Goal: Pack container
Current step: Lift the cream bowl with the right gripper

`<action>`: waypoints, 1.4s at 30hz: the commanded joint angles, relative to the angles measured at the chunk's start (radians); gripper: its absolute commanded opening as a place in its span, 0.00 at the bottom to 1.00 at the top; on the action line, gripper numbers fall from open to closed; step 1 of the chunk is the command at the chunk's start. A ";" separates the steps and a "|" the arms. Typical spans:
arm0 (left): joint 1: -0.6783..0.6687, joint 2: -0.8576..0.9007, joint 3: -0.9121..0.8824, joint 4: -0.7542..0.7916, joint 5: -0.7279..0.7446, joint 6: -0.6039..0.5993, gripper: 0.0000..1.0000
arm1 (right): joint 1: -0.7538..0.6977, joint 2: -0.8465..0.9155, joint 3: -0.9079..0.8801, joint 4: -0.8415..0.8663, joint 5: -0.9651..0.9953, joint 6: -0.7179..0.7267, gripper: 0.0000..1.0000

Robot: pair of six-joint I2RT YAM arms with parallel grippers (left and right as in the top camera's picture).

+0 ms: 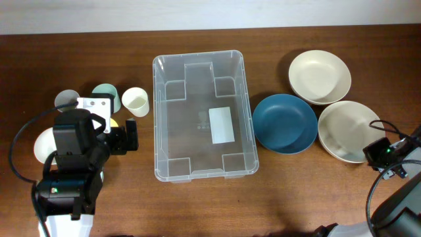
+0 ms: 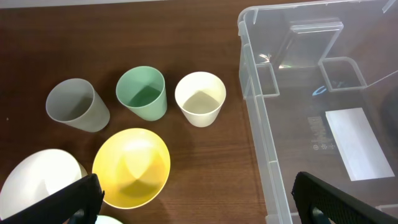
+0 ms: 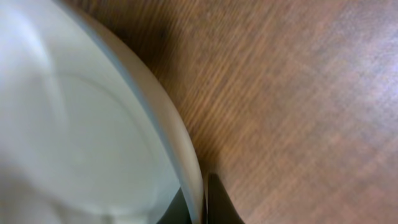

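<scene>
The clear container (image 1: 197, 92) stands in the middle of the table with a white label on its base; its left wall shows in the left wrist view (image 2: 255, 106). My right gripper (image 1: 370, 153) is shut on the rim of a pale grey bowl (image 1: 345, 128) at the right. In the right wrist view the fingers (image 3: 202, 205) sit on either side of that bowl's rim (image 3: 74, 124). My left gripper (image 1: 128, 136) is open and empty, left of the container, over bare table (image 2: 196, 199) beside a yellow bowl (image 2: 132, 167).
A blue bowl (image 1: 284, 122) and a cream bowl (image 1: 320, 76) lie right of the container. Left of it stand a grey cup (image 2: 76, 104), a green cup (image 2: 142, 92) and a cream cup (image 2: 200, 98), with a white bowl (image 2: 37, 183) nearby.
</scene>
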 commanded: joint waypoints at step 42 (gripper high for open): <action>0.002 -0.004 0.024 0.003 -0.001 -0.006 1.00 | 0.004 -0.254 0.142 -0.101 -0.180 0.024 0.04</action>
